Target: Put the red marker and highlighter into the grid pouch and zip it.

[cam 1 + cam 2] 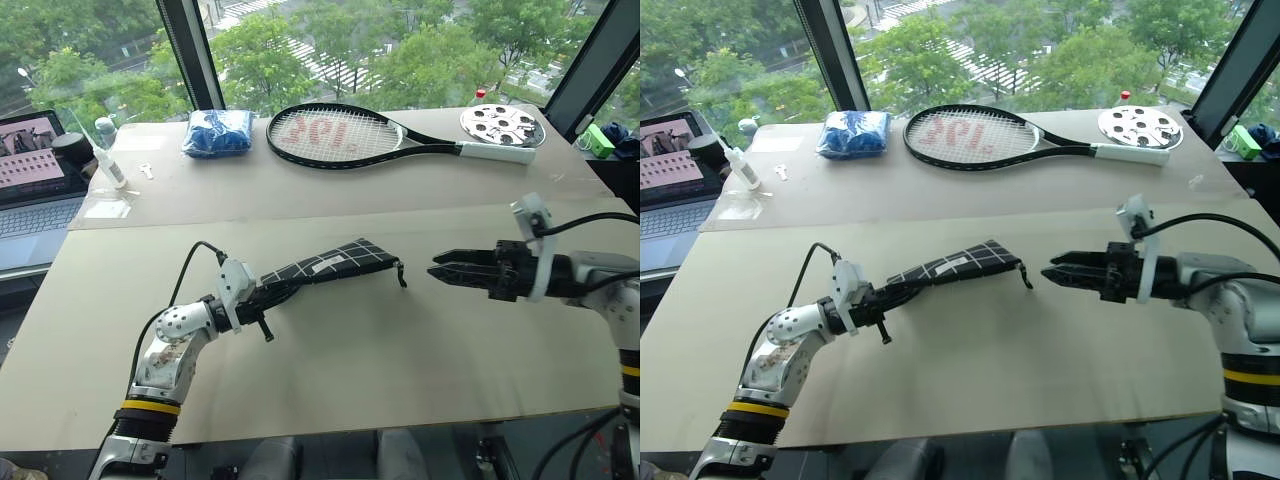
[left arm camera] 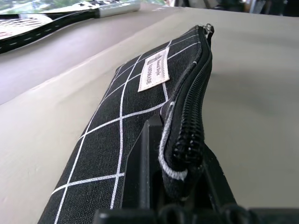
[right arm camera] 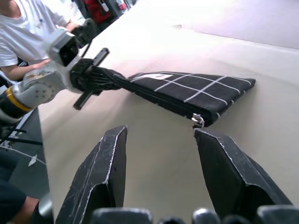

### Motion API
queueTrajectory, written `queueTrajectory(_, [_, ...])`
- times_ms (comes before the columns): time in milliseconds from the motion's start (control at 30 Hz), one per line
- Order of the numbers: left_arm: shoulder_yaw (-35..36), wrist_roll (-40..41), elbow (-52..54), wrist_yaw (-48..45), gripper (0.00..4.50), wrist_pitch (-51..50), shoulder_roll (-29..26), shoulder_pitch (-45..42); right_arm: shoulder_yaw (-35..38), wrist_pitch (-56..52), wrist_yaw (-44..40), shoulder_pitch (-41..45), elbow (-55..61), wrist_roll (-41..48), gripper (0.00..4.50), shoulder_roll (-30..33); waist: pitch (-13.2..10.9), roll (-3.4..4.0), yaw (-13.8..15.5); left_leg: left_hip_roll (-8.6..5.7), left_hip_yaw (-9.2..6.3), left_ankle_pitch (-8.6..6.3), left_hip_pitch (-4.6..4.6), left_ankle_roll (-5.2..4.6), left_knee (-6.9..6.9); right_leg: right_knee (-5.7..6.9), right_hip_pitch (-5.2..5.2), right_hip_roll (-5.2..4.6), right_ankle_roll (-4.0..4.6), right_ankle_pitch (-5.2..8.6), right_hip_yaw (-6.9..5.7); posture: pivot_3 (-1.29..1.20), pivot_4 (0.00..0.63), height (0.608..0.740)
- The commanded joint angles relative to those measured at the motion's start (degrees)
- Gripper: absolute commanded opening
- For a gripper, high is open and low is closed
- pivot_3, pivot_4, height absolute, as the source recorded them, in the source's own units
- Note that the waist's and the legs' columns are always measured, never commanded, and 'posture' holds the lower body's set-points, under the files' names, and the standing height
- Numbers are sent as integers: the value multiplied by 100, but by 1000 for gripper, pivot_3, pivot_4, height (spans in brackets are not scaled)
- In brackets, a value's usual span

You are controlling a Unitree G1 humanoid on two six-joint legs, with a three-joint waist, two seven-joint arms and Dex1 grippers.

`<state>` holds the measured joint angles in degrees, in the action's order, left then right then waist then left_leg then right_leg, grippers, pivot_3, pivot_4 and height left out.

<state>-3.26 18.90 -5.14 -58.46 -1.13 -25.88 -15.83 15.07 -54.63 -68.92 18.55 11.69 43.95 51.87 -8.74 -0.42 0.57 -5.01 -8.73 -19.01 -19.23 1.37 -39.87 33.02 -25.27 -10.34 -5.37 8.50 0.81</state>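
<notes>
The left gripper [image 1: 262, 300] is clamped on one end of the grid pouch [image 1: 330, 262] and holds it raised off the table [image 1: 380, 370], the pouch reaching out toward the right with its white label up. In the left wrist view the zipper teeth run closed along the whole visible edge to the slider at the far end, where the black pull cord [image 1: 400, 273] hangs down. The right gripper [image 1: 447, 270] is level, pointing at that cord end, near it but apart, with its fingers spread and nothing between them. Judged from this, the zipping step is at or near completion; the red marker and highlighter are presumably inside the pouch, which cannot be confirmed. The next move calls for verifying the slider is fully home, then lowering the pouch flat and releasing it. The surface is pale bare board; farther back lie a laptop [image 1: 30, 180], a white bottle [image 1: 108, 155], a blue cloth bundle [image 1: 218, 132], a tennis racket [image 1: 345, 135] and a perforated round disc [image 1: 502, 124], with windows onto trees behind.
</notes>
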Motion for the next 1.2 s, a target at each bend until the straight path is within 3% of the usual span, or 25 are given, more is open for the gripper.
queueTrajectory(33, [-143, -84, -348, -510, 0, 347, -105, -359, 641, 304, -190, -757, 1083, 337, 2542, 143, 0, -1, -17, -1, 8, 0, 2, 0, -3, -1, 1, -2, -1, -1, 3, 0, 150, 740])
queueTrajectory(167, [-445, -334, -842, -835, 0, 720, -17, -666, 909, 385, 222, -1337, 1447, 382, 2542, -22, -1, -2, -23, -2, 13, -2, 5, -4, -12, -1, 12, -3, -5, -3, 5, 0, 150, 740])
queueTrajectory(400, [-786, -670, -1418, -902, 0, 1347, 323, -710, 659, 600, 761, -1477, 1538, 235, 2542, -304, -2, -4, 7, -3, 14, -2, 4, -4, -14, -3, 13, -4, -7, -5, 7, 0, 150, 740])
queueTrajectory(533, [-711, -635, -1685, -1108, 1260, 1698, 247, -653, 520, 745, 776, -1449, 1346, 96, 2581, -190, -2, -4, 2, -2, 13, -2, 6, -4, -14, -2, 13, -3, -7, -5, 7, 0, 150, 740])
queueTrajectory(733, [-372, -437, -1153, -927, 3321, 1313, -43, -402, 406, 1003, 642, -1228, 754, -136, 2581, 27, -2, -5, 1, -2, 13, -2, 6, -4, -15, -1, 13, -3, -7, -5, 7, 0, 150, 740])
queueTrajectory(833, [-137, -412, -738, -846, 3321, 1055, -463, -55, 343, 1208, 519, -1076, 290, -324, 2581, 169, -2, -4, -42, -1, 13, -2, 8, -4, -11, 0, 11, -2, -7, -5, 8, 0, 150, 740])
queueTrajectory(1067, [1124, 1226, 1069, -101, 3321, -1764, -1193, 1107, 107, 1973, 193, -835, -913, -1055, 2581, 486, -3, -4, -101, 0, 12, -4, 9, -8, -6, 4, 8, -3, -11, -2, 7, 0, 150, 740])
queueTrajectory(1200, [1712, 1476, 1295, 333, 3321, -2389, -1340, 1667, -62, 2206, 275, -540, -1565, -1336, 2581, 372, -4, -3, -136, 2, 13, -6, 13, -10, -3, 7, 7, 0, -12, -1, 7, 0, 150, 740])
